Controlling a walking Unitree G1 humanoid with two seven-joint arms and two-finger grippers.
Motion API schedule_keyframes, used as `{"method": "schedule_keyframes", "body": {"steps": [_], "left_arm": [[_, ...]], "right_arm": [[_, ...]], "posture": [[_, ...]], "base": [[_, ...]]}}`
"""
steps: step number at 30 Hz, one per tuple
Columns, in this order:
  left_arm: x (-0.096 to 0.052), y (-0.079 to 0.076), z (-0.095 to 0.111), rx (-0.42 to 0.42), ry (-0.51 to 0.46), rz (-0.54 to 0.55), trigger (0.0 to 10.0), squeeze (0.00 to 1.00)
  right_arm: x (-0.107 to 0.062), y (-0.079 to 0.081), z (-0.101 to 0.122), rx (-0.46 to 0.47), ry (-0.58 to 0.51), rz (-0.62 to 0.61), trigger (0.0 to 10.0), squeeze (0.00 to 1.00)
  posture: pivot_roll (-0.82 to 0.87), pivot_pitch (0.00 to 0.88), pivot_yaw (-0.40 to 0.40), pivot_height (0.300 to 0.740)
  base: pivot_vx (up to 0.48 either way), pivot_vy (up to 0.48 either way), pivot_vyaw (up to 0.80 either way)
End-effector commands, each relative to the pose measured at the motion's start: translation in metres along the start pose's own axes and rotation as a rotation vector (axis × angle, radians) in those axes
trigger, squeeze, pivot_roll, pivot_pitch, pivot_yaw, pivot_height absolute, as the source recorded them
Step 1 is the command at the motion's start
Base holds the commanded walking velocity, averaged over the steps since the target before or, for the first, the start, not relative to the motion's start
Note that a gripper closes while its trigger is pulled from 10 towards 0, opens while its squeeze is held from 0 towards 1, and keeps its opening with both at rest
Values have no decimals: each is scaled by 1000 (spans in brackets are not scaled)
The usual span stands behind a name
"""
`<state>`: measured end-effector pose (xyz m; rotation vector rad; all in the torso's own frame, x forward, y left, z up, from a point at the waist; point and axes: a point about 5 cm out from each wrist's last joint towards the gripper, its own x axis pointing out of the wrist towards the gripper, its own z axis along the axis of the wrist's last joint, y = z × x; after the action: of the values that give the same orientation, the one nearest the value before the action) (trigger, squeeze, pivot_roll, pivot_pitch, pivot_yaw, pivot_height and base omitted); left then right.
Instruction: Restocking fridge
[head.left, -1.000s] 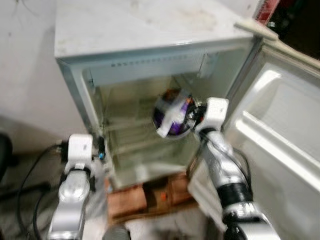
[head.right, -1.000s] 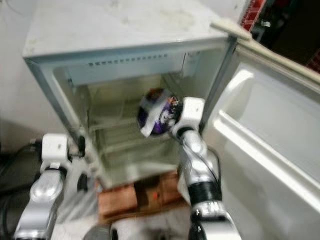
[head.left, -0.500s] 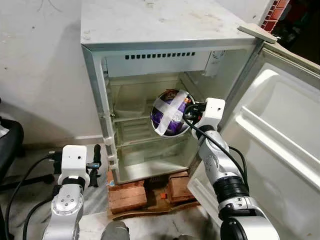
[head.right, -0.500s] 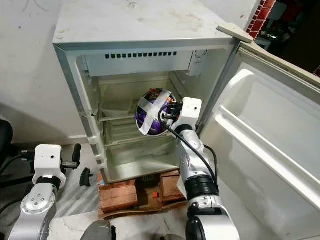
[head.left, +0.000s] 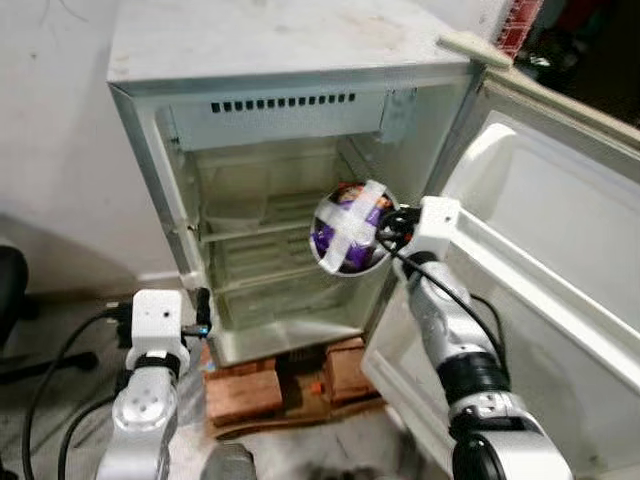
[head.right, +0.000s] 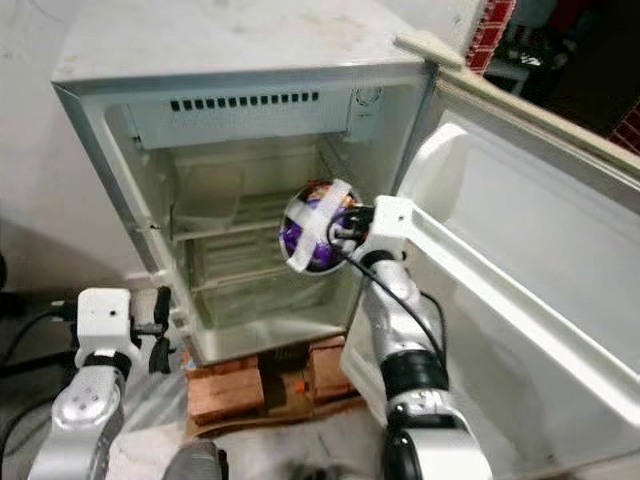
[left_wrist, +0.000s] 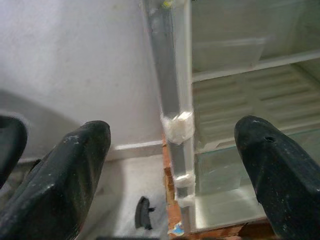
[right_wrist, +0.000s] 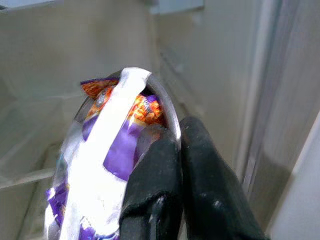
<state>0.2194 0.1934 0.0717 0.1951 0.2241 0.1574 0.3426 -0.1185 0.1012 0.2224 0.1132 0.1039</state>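
Observation:
A small white fridge (head.left: 290, 70) stands open, its door (head.left: 540, 230) swung out to the right. My right gripper (head.left: 381, 228) is shut on the rim of a metal bowl (head.left: 350, 240), which holds purple and orange snack packets under crossed strips of white tape. The bowl hangs at the fridge's opening, in front of the middle shelf (head.left: 265, 232). In the right wrist view both fingers (right_wrist: 200, 175) pinch the bowl's rim (right_wrist: 167, 117). My left gripper (left_wrist: 172, 165) is open, low beside the fridge's left front edge (left_wrist: 172, 90).
The fridge rests on bricks (head.left: 245, 390) and a board. Black cables (head.left: 60, 360) trail over the floor at the left. A white wall (head.left: 50, 130) stands behind. A small black object (left_wrist: 142, 212) lies on the floor by the fridge's corner.
The camera has shifted, so the fridge sits further left in view. The bowl in my right gripper stays at the fridge opening, now more toward the right side. My left arm stays low.

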Motion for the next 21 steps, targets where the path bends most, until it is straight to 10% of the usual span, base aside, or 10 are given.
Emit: {"method": "schedule_keyframes", "body": {"steps": [1,21], "left_arm": [[1,4,5,-25,-17,29,10000,0],[-21,-11,-32,-160,285,-128,10000,0]], "right_arm": [[3,8,6,1,-21,35,10000,0],[6,16,8,12,-30,76,10000,0]], "posture": [[234,34,-98,740],[225,18,-105,740]], "base": [[0,0,0],[26,0,0]]}}
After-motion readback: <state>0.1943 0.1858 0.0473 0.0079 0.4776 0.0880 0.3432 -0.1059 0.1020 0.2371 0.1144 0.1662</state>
